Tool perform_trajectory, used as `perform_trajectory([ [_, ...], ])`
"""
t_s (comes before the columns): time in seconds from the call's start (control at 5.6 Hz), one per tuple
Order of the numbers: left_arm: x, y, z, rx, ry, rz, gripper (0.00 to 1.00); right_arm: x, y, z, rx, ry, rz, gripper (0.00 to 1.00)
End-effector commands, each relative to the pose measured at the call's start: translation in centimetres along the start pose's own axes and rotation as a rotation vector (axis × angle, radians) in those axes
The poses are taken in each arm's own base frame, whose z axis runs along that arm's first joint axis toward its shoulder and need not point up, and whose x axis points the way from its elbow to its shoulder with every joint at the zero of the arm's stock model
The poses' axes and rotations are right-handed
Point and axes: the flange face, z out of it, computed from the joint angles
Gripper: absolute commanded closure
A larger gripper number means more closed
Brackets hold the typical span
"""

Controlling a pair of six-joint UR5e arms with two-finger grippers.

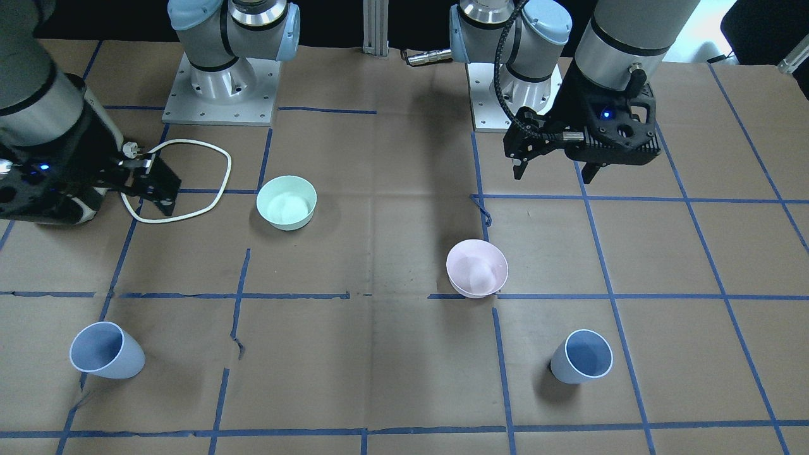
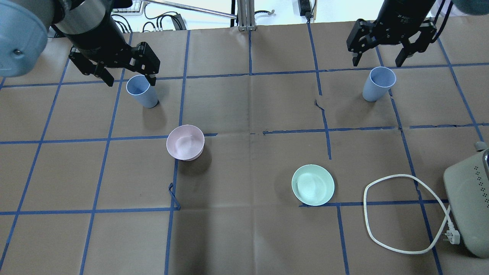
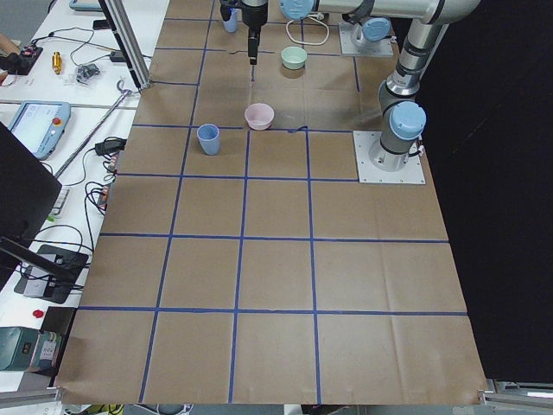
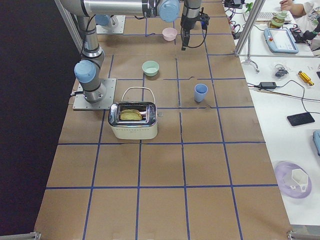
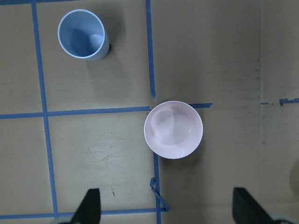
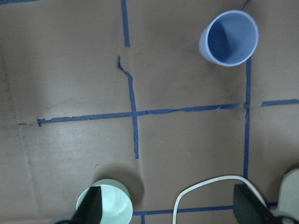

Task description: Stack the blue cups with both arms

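Note:
Two pale blue cups stand upright and far apart on the brown paper table. One blue cup (image 2: 142,91) (image 1: 581,357) (image 5: 84,35) is on my left side, the other blue cup (image 2: 378,84) (image 1: 104,351) (image 6: 229,37) on my right side. My left gripper (image 2: 130,79) (image 1: 554,172) (image 5: 168,207) is open and empty, high above the table, on the robot's side of its cup. My right gripper (image 2: 378,61) (image 1: 148,183) (image 6: 168,207) is open and empty, also high and short of its cup.
A pale pink bowl (image 2: 185,142) (image 5: 173,129) sits near the left cup. A mint-green bowl (image 2: 313,184) (image 6: 105,205) sits on the right. A toaster (image 2: 468,214) (image 4: 132,120) with a looped white cable (image 2: 401,214) stands at the right near edge.

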Motion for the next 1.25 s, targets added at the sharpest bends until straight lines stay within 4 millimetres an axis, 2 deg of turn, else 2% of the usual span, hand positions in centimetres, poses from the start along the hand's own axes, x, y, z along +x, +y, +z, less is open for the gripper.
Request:
perform_trajectory([
  [0.0, -1.6, -3.8, 3.6, 0.014, -0.002, -0.014, 0.01, 6.6, -6.7, 0.6, 0.018, 0.001, -0.083, 0.0],
  [0.18, -4.0, -7.5, 7.1, 0.058, -0.003, -0.028, 0.01, 10.4, -9.3, 1.4, 0.029, 0.001, -0.118, 0.0],
  [0.36, -5.8, -10.3, 10.9, 0.069, -0.002, -0.036, 0.01, 14.2, -10.9, 3.6, 0.03, -0.002, -0.109, 0.0],
  [0.54, -7.3, -11.7, 12.9, 0.076, -0.005, -0.016, 0.01, 14.5, -11.7, 6.0, -0.004, -0.015, -0.108, 0.0],
  [0.71, -8.6, -13.3, 15.9, 0.087, -0.008, -0.022, 0.01, 14.7, -12.9, 9.9, -0.018, -0.024, -0.094, 0.0],
  [0.89, -8.9, -14.6, 19.5, 0.078, -0.007, -0.022, 0.01, 14.5, -13.6, 14.0, 0.026, -0.008, -0.096, 0.0],
  [1.07, -9.0, -15.0, 21.6, 0.057, -0.004, -0.024, 0.01, 14.3, -13.0, 17.4, 0.03, -0.007, -0.097, 0.0],
])
